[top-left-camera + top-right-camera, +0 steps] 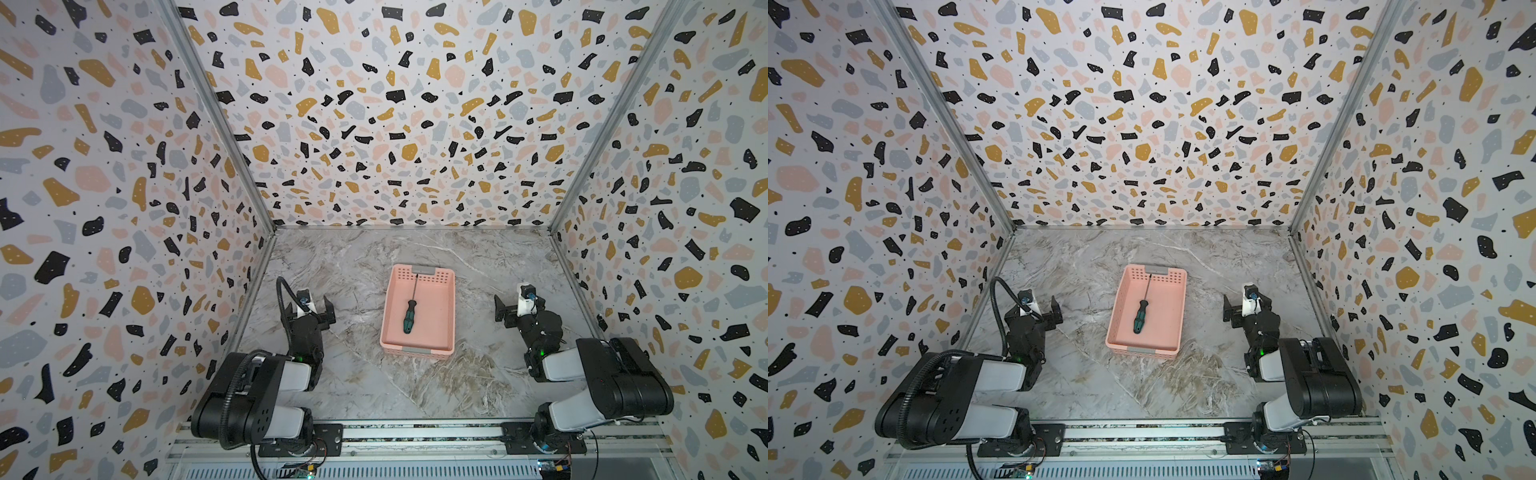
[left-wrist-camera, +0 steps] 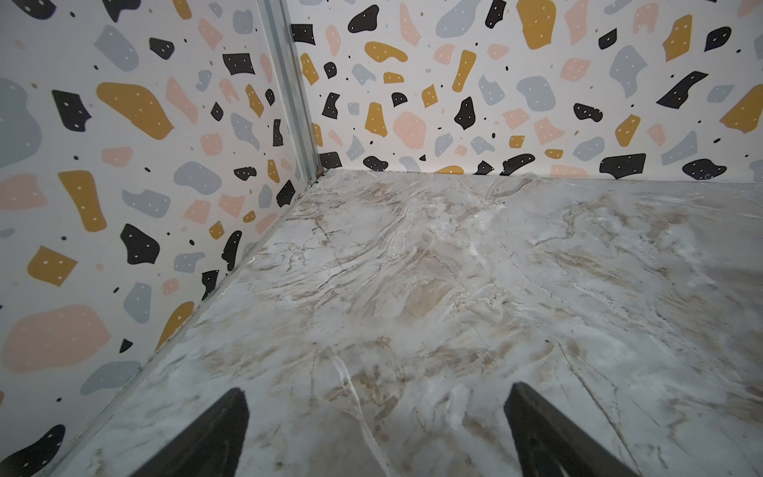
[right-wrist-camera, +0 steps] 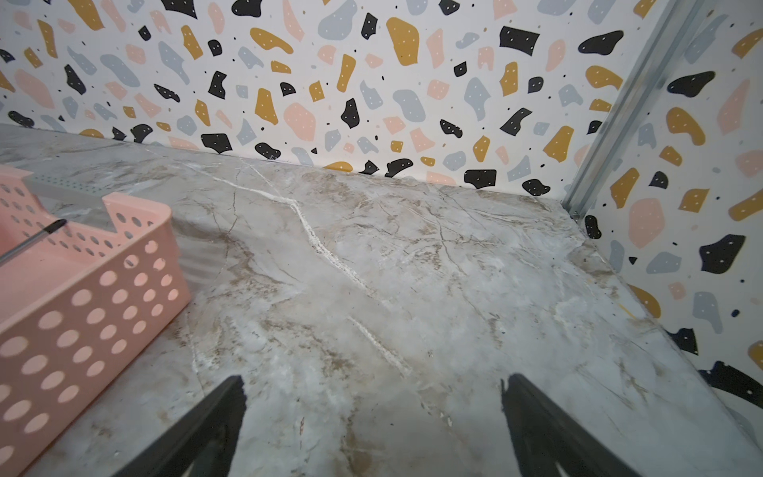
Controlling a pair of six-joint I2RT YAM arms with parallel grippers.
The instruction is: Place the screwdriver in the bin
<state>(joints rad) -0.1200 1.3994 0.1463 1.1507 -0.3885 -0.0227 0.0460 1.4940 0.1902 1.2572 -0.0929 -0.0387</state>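
Two arms, two grippers, one bin and one screwdriver: that is the whole count on the marble table (image 1: 353, 374).

On the left, the left gripper (image 1: 308, 309) hangs low over bare marble with its jaws spread wide and nothing between them. The left wrist view shows the same thing, with the left gripper (image 2: 377, 394) framing only tabletop and the patterned corner of the walls.

In the middle stands the pink bin (image 1: 388, 316), its long sides running away from the arms and a grey tab on each short wall (two tabs in all). The screwdriver (image 1: 409, 313) lies flat inside it, in the left half. Its green and black handle is toward the near end, and the thin shaft points at the far tab. Both top views agree on this: bin (image 1: 1115, 324), screwdriver (image 1: 1140, 316).

On the right, the right gripper (image 1: 521, 303) sits over the table with its jaws wide apart, holding nothing. The bin lies between the two grippers, well apart from both. In the right wrist view the right gripper (image 3: 373, 382) faces open marble, the bin's perforated wall (image 3: 95, 314) stands off to one side, and the screwdriver tip (image 3: 37, 237) shows over its rim.
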